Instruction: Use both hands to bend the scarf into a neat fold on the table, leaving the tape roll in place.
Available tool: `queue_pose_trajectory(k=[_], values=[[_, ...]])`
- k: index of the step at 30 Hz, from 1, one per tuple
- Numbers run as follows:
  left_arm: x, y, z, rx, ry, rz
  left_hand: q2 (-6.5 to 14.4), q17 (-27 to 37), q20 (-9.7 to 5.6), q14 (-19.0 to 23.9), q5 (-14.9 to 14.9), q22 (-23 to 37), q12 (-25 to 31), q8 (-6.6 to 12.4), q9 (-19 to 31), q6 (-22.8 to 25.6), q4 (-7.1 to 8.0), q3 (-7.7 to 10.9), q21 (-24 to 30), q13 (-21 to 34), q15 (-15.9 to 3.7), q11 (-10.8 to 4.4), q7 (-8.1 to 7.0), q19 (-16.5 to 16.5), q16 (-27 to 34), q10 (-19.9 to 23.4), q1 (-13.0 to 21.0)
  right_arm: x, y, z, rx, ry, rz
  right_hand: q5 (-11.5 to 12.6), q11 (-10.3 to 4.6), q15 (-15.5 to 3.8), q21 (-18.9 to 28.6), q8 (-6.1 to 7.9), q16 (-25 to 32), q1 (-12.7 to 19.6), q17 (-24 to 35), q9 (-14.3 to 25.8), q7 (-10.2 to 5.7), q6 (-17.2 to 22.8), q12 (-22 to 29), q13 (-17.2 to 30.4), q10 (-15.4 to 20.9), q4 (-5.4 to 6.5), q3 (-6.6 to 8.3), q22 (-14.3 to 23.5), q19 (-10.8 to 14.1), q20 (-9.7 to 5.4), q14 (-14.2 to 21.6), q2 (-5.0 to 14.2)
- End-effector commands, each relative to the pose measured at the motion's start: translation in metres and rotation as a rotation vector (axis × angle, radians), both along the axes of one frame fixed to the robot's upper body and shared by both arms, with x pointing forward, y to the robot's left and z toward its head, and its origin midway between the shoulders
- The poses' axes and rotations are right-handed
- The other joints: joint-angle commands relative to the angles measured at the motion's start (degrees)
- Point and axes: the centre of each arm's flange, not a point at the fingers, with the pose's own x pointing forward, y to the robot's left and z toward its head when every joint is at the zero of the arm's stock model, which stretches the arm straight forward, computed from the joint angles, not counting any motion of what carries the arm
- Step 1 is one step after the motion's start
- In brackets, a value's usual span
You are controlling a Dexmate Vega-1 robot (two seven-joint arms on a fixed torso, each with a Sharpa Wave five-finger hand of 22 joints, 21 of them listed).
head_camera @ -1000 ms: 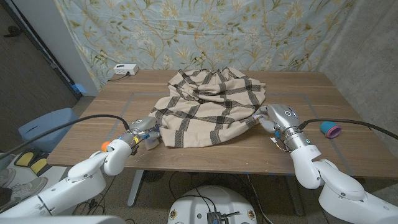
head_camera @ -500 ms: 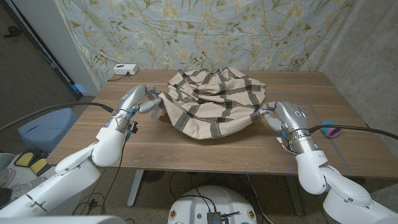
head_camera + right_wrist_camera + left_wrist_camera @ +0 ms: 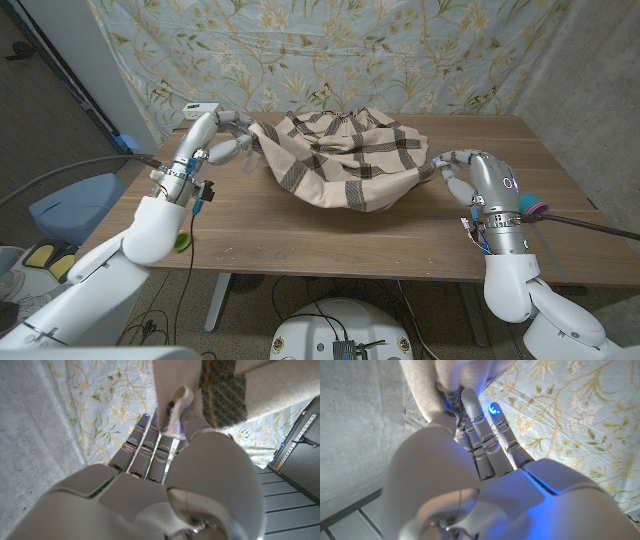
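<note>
A beige scarf (image 3: 345,160) with dark plaid lines hangs in a sag between my two hands, its back part bunched on the table. At the back left, my raised left hand (image 3: 226,143) pinches one scarf corner. On the right, my lifted right hand (image 3: 466,172) pinches the opposite edge. In the left wrist view the left hand (image 3: 475,445) holds beige cloth (image 3: 455,380) at its fingertips. The right wrist view shows my right hand (image 3: 165,460) gripping a plaid corner (image 3: 215,390). A teal and purple tape roll (image 3: 534,208) lies just behind my right wrist, partly hidden.
A white box (image 3: 200,109) sits at the wooden table's (image 3: 300,240) back left corner. A floral curtain hangs close behind the table. A small green thing (image 3: 182,241) shows under my left forearm at the table's front left.
Both hands have lifted the scarf's near edge off the table. The left hand swung from the front left up to the back left; the right hand rose and moved slightly right.
</note>
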Motion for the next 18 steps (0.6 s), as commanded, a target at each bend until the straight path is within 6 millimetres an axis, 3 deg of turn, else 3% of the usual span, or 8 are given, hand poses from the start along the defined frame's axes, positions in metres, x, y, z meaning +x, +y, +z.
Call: queue_pose_trajectory(k=[1, 10, 18], values=[[-0.046, 0.001, 0.021, -0.015, -0.121, -0.221, 0.7, 0.9, 0.21, -1.8, 0.7, 0.2, 0.5, 0.77, 6.8, 2.5, 0.51, 0.11, -0.1, 0.7, -2.50, -5.89, -2.84, -0.2, 0.3, 5.7, 0.4, -0.030, -0.002, 0.001, 0.092, -0.306, -0.031, 0.6, -0.71, -8.10, 0.4, 0.51, -0.5, -0.1, 0.2, 0.4, -0.73, -0.2, 0.6, 0.4, 0.2, 0.26, -0.11, 0.1, 0.1, -0.19, 0.7, 0.69], [-0.065, -0.011, 0.037, 0.033, -0.148, -0.404, 0.9, 2.3, 0.29, -2.0, 1.1, 0.2, 0.6, 0.51, 6.9, 2.2, 0.72, 0.21, 0.1, 1.8, -2.49, -5.88, -2.81, -0.3, 0.3, 5.5, 0.5, -0.038, -0.001, 0.005, 0.125, -0.465, -0.044, 0.9, -1.19, -8.23, 0.8, 0.96, -1.1, -0.3, 0.0, 0.9, -0.95, -0.3, 1.1, 0.9, 0.1, 0.26, -0.14, 0.1, 0.4, -0.28, 1.2, 0.65], [-0.068, -0.021, 0.045, 0.050, -0.098, -0.639, 1.0, 3.3, 0.24, -2.2, 1.3, 0.3, 0.5, 0.32, 7.0, 2.1, 0.81, 0.33, 0.3, 2.5, -2.49, -5.99, -2.83, -0.5, 0.3, 5.3, 0.7, -0.038, 0.000, 0.010, 0.163, -0.581, -0.015, 1.2, -1.49, -8.18, 1.0, 1.21, -1.9, -0.5, -0.2, 1.2, -1.17, -0.6, 1.4, 1.2, 0.0, 0.35, -0.14, 0.1, 0.5, -0.31, 1.3, 0.62]])
